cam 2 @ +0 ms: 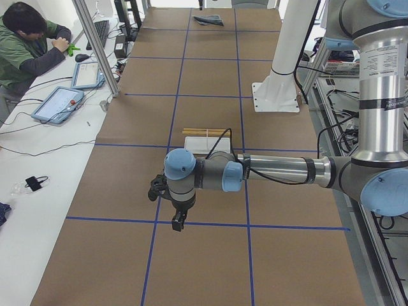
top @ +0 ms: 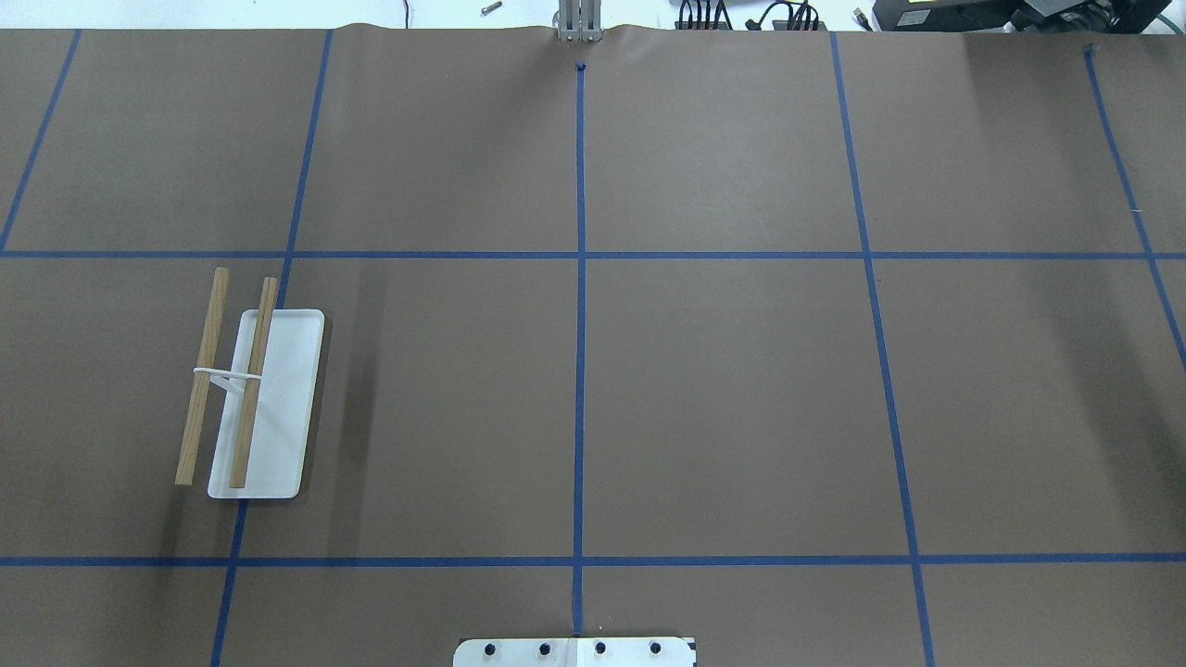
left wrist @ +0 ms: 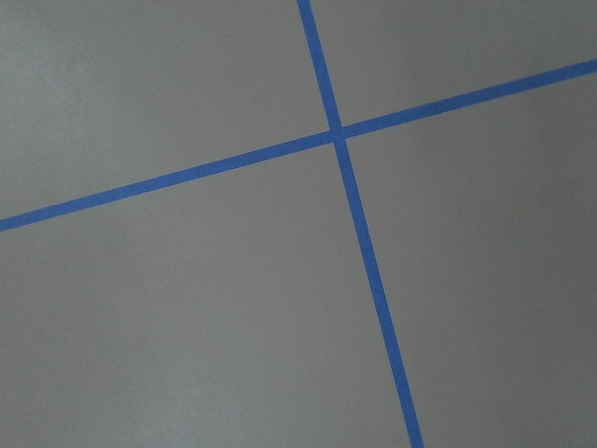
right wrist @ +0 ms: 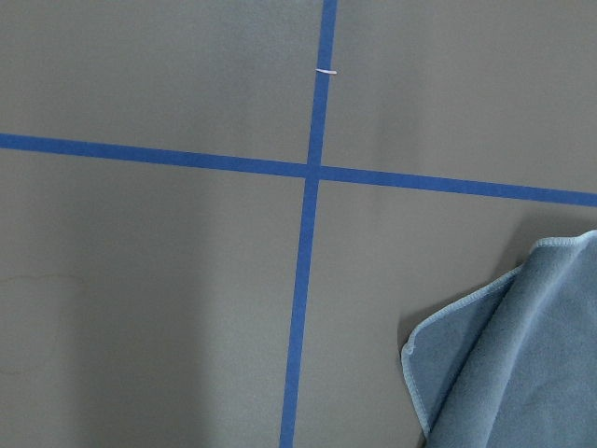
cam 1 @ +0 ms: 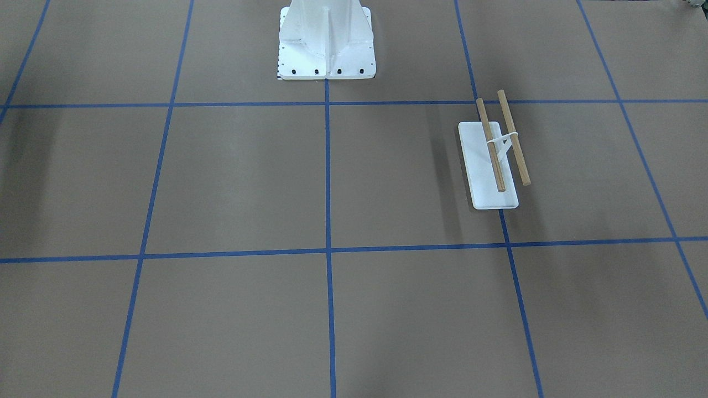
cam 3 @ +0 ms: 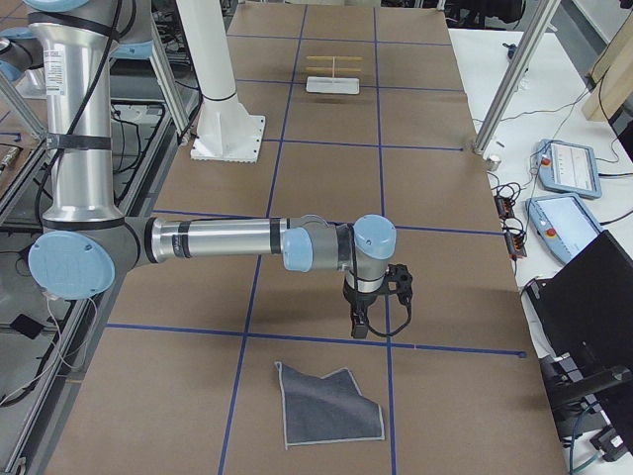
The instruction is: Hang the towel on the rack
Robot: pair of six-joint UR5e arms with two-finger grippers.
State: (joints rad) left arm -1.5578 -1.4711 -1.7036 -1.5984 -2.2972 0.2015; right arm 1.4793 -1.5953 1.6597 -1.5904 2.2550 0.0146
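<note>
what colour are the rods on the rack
Brown wood; the rods show best in the overhead exterior view.

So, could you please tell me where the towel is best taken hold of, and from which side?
Probably at the stitched corner of the towel nearest the right claw, coming straight down from above. It lies limp on the table, so a top-down pinch at an edge seems the only way in.

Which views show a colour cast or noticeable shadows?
Right wrist view: cool cast, the towel reads blue, though exterior right shows it dark grey. Overhead: a soft shadow falls right of the rack. Front-facing: the same shadow lies left of the rack.
</note>
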